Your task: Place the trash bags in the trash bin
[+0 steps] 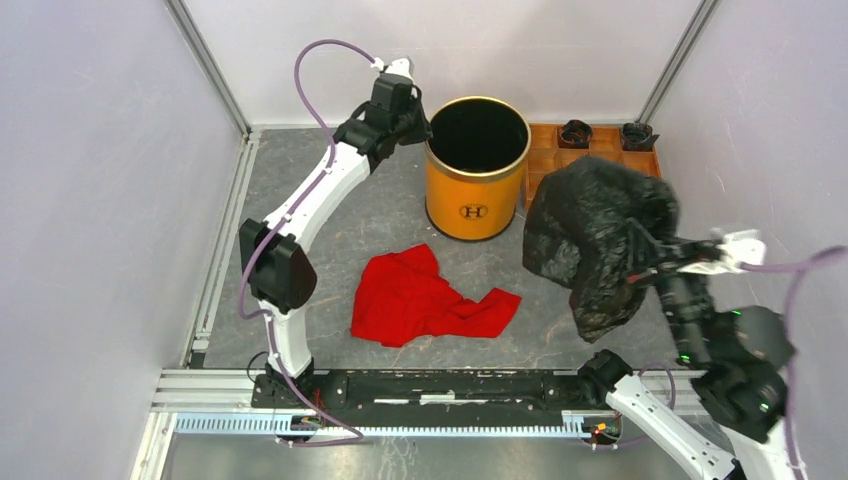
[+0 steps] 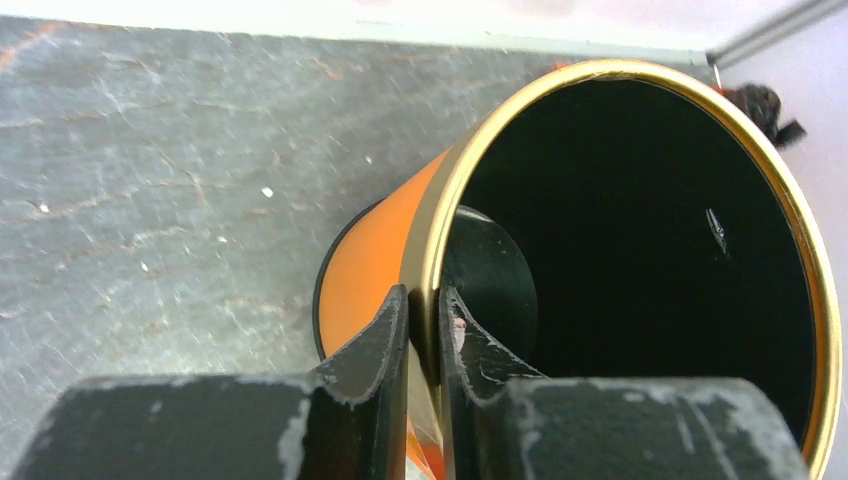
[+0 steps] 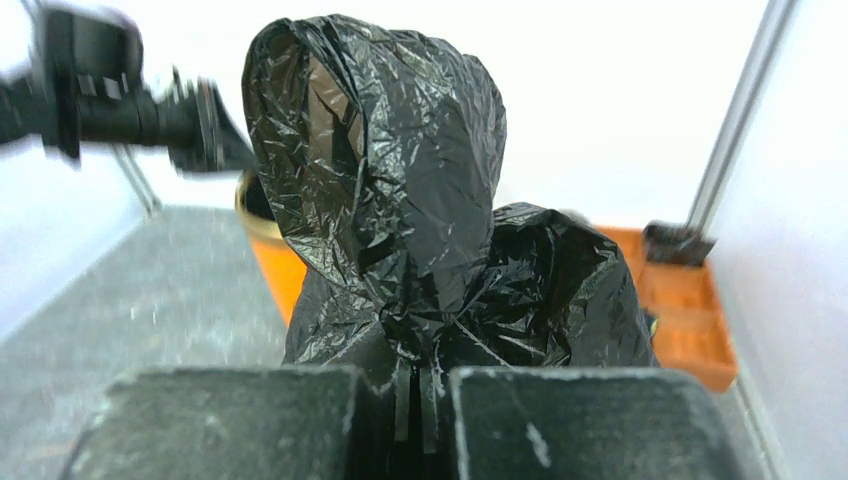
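Two grips noted: left end effector [image 2: 422,300] pinches trash bin [image 1: 475,195] rim; right end effector [image 3: 402,385] clamps black trash bag [image 1: 590,230]. Advise centring bag over opening first.

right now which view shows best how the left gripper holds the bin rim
Left wrist: the left gripper pinches the trash bin wall, one finger inside, one outside. Top external shows it small; right wrist, blurred.

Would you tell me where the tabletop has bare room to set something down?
Bare: the mat between the left arm and the trash bin, and between the red cloth and the trash bag. Crowded: far right, around the tray.
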Robot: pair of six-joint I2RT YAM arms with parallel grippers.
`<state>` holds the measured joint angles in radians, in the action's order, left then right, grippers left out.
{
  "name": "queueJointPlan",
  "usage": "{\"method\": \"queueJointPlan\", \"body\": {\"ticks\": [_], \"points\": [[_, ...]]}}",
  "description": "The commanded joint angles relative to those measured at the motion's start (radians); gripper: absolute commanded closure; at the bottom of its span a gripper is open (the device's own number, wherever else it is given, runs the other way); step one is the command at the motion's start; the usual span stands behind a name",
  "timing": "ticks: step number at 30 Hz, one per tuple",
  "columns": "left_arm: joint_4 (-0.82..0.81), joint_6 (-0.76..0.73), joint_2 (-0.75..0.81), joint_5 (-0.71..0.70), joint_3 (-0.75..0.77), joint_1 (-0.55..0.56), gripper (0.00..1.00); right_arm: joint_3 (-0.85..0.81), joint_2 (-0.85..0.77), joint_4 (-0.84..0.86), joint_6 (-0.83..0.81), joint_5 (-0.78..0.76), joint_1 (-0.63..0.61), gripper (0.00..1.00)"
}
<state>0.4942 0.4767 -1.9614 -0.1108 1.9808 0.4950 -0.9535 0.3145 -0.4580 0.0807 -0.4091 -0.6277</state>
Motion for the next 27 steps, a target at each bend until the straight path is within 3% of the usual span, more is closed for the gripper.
{"method": "queueJointPlan", "body": {"ticks": [1,8,13,17,21,24,27], "points": [[0.030,0.055,0.141,0.102,-0.132,0.104,0.98,-0.244,0.060,-0.022,-0.110,-0.090,-0.002,1.00],[-0.051,0.110,0.271,0.105,-0.345,0.194,0.98,-0.361,0.199,0.065,-0.208,0.023,-0.002,1.00],[-0.062,0.108,0.295,0.191,-0.385,0.206,0.97,-0.446,0.342,0.096,-0.181,0.171,-0.002,1.00],[-0.001,0.041,0.342,0.163,-0.380,0.205,0.64,-0.571,0.499,0.093,-0.155,0.443,-0.002,0.99],[0.028,-0.032,0.419,0.145,-0.377,0.203,0.35,-0.708,0.639,0.054,-0.090,0.556,-0.003,1.00],[0.055,-0.077,0.513,0.070,-0.382,0.203,0.27,-0.745,0.682,0.038,0.005,0.500,-0.002,0.99],[0.045,-0.083,0.643,0.020,-0.444,0.204,0.25,-0.684,0.653,0.022,0.152,0.180,-0.003,0.99]]}}
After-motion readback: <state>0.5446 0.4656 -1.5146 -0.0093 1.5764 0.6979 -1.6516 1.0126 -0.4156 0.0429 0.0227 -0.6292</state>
